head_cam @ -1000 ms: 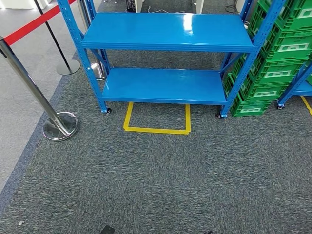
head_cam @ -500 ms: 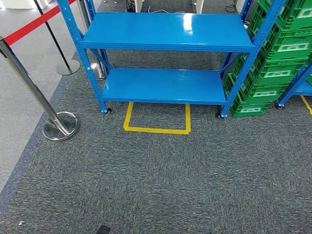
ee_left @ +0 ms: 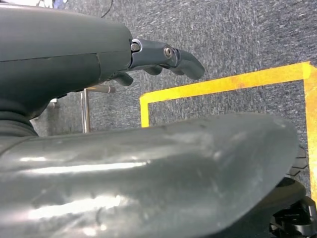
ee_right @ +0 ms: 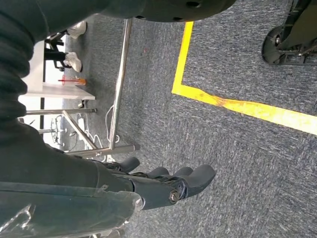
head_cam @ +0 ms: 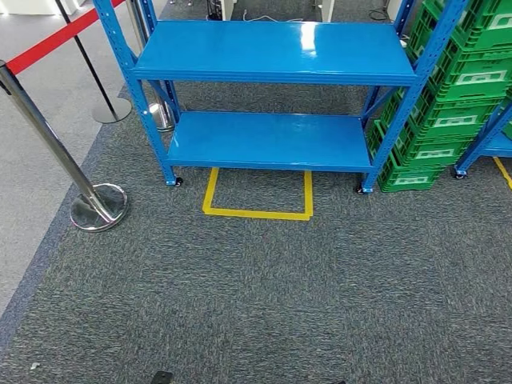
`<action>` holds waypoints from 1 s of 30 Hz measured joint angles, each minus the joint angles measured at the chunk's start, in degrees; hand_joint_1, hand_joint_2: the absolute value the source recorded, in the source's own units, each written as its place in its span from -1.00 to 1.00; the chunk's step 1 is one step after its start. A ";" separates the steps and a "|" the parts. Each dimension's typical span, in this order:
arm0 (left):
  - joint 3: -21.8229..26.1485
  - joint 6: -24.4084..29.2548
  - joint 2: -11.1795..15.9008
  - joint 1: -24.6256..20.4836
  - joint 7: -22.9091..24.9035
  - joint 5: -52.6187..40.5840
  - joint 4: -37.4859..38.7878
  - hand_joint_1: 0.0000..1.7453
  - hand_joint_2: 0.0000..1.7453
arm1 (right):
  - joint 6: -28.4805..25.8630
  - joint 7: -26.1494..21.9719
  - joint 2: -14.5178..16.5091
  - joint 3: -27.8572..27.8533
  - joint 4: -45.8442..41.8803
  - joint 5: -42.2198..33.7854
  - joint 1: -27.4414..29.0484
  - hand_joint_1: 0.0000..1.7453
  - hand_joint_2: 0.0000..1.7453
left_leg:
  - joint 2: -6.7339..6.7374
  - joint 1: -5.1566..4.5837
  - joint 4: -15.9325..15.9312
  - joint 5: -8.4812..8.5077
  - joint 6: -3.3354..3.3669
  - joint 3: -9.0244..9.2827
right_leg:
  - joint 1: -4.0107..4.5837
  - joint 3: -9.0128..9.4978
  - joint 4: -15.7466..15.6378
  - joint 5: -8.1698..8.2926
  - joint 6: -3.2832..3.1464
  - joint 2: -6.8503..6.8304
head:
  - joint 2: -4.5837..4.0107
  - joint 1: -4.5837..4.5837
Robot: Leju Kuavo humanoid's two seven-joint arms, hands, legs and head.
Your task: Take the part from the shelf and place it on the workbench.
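We find the view unchanged, the shelf bare, left hand and right hand hanging loosely spread and empty: no part yet taken.

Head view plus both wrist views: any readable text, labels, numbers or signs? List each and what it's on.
No text can be read.
Green crates: white label panels on their fronts, too small and blurred to read.
Blue shelf: no label or marking visible.
Yellow tape on the carpet: a plain outline, no characters.
Red barrier belt: no print visible.
Left hand and right hand: no markings visible.
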 joint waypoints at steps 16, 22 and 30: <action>3.69 -1.15 0.45 0.30 -24.91 2.02 0.00 -1.00 -1.00 | -7.26 -3.95 1.11 0.73 0.00 -1.77 0.31 -1.00 1.00 | 0.00 0.00 0.00 0.00 0.00 0.00 | 0.00 -0.01 0.00 0.00 0.00 0.00 | 0.00 0.02; 7.10 -6.81 -0.04 0.22 -27.10 7.22 0.00 -1.00 -1.00 | -7.80 -2.53 1.14 -0.15 0.00 -2.77 0.33 -1.00 1.00 | 0.00 0.00 0.00 0.00 0.00 0.00 | 0.00 -0.02 0.00 0.00 0.00 0.01 | 0.00 0.02; 9.67 -9.20 -0.27 0.13 -28.26 7.30 0.00 -1.00 0.50 | -8.50 -2.14 1.14 -0.51 0.00 -2.78 0.38 -1.00 1.00 | 0.00 0.00 0.00 0.00 0.00 0.00 | 0.00 -0.02 0.00 0.00 0.00 0.00 | 0.00 0.02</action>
